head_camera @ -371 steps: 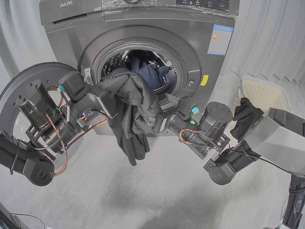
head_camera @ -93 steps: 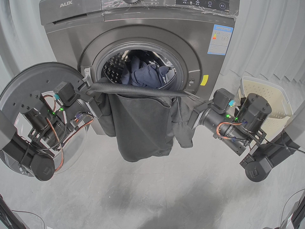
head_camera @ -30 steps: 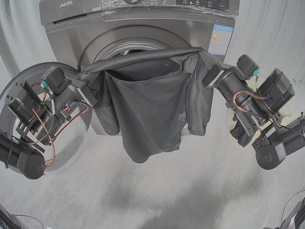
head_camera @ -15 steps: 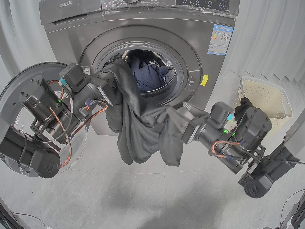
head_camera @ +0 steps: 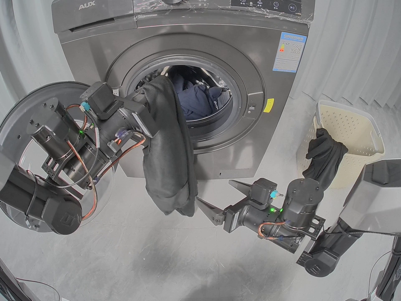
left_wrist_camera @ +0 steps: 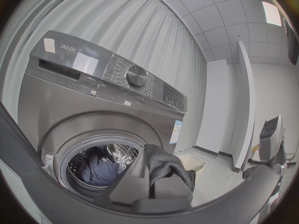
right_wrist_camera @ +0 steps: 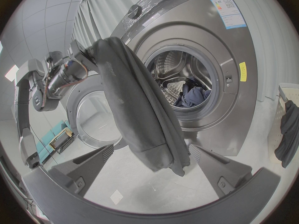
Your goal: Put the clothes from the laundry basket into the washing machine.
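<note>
One gripper now carries our dark garment (head_camera: 169, 155): the left gripper (head_camera: 141, 98) pinches it at the washing machine (head_camera: 184, 42) opening's left edge; our right gripper (head_camera: 221, 199) let go and dropped, fingers wide. Loading it remains. Inside lie navy clothes (head_camera: 196, 99); the laundry basket (head_camera: 355, 126) keeps one black piece (head_camera: 323, 155) over its rim

My left claw (head_camera: 145, 100) grips the dark cloth (head_camera: 169, 147) up at the washing machine (head_camera: 188, 38) mouth. My right claw (head_camera: 220, 198) is wide open, low in front of it.

Charcoal-grey garment (head_camera: 167, 155); navy clothes (head_camera: 194, 99); gunmetal-grey washing machine (head_camera: 184, 38) with blue-and-white label (head_camera: 289, 52); cream laundry basket (head_camera: 348, 124), dotted with perforations; black cloth (head_camera: 323, 157).
</note>
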Robot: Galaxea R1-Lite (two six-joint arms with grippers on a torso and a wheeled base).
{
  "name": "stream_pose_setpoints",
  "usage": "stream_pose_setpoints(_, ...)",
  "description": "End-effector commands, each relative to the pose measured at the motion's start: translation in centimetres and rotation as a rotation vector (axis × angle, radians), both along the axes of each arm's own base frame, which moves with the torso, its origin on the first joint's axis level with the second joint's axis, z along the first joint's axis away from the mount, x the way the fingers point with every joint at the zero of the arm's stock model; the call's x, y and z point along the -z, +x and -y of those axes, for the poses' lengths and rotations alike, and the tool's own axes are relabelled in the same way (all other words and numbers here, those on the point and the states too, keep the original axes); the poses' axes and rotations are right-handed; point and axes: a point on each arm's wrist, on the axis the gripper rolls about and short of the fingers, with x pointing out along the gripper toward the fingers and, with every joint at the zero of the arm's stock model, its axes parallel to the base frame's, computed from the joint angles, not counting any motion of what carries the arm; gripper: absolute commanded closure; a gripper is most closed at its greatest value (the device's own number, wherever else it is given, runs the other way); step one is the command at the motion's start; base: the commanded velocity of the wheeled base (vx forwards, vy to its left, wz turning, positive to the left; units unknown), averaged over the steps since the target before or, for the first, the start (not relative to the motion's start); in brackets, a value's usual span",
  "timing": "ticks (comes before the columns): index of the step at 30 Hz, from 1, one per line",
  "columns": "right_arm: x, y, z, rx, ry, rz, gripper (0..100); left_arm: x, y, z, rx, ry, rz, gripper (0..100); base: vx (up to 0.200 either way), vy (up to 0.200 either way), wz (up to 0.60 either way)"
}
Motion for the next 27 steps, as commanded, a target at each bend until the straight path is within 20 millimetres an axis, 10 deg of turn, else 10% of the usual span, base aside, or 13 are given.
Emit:
stream_pose_setpoints(1,2.3,1.9,-1.4,0.009,-0.019,-0.016,0,-0.2,-0.5,0.3,0.017,-0.002,0.005,100,0.0,0.0,0.0)
stream_pose_setpoints(27,5.2,10.4,-7.5,0.052,0.086,0.133,0,-1.0,-2.2,1.2,0.068,-0.012,0.028,100,0.0,0.0,0.0)
